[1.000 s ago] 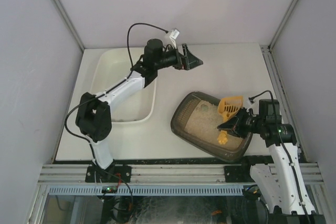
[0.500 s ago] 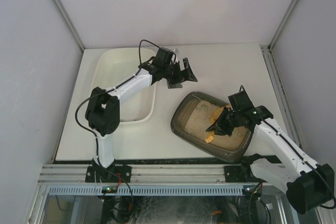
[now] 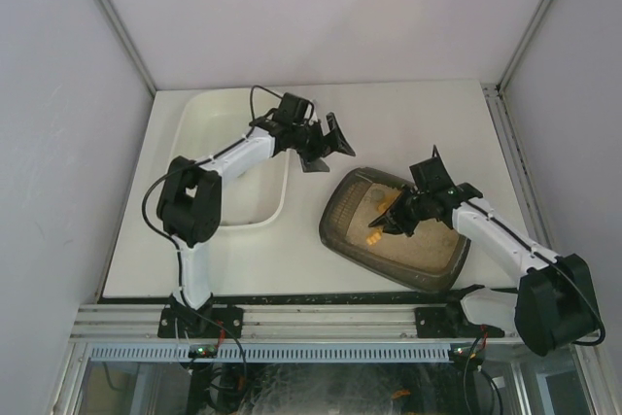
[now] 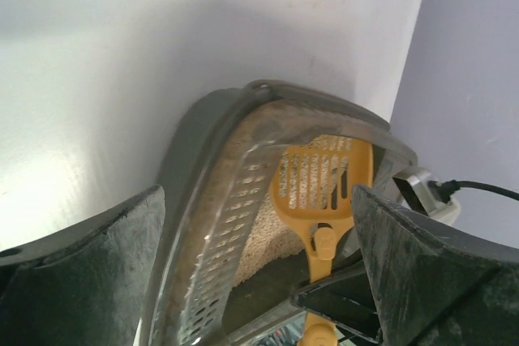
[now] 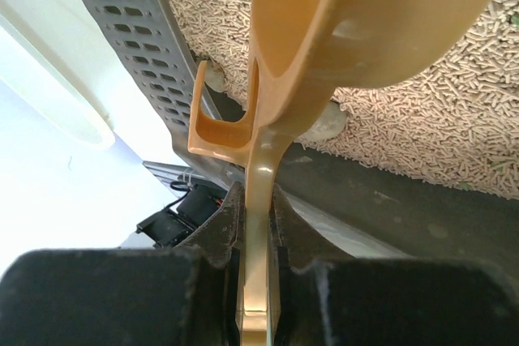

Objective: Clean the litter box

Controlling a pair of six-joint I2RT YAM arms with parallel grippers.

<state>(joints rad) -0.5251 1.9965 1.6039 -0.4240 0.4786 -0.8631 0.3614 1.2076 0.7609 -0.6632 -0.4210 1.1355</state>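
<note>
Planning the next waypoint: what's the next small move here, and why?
Probably ease the left gripper onto the litter box rim and close, to brace it. It's open with the rim ahead between its fingers, not touching; the right gripper is shut on the scoop over the litter.

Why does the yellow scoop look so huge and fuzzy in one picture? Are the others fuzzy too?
Right wrist view: the scoop sits close to the lens, so it looks huge and soft; the litter behind is sharp. Left wrist view: the left gripper's fingers are dark blurs, the litter box clearer. Top view: evenly lit, sharp.
</note>
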